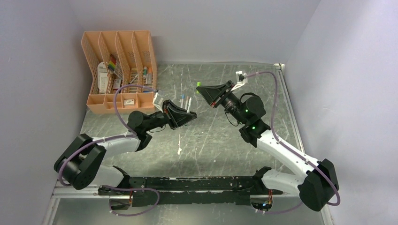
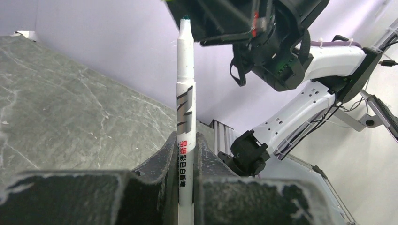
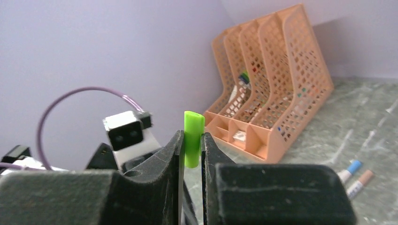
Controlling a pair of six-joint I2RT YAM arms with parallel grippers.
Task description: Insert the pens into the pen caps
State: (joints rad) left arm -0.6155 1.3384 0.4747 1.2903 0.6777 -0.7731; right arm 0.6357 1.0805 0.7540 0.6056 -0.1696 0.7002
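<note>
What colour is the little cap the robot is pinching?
The cap is bright green; the right wrist view shows it best.

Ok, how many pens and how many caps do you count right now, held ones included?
Pens: 3 (uncapped pen in the left fingers; blue-capped pen and orange-capped pen lying on the table)
Caps: 3 (green cap in the right fingers; blue cap and orange-pink cap on the lying pens)
Total: 6

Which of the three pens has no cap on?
The pen clamped in the left end effector: its tip is bare. The other two lie on the table: the blue-capped pen and the orange-capped pen.
</note>
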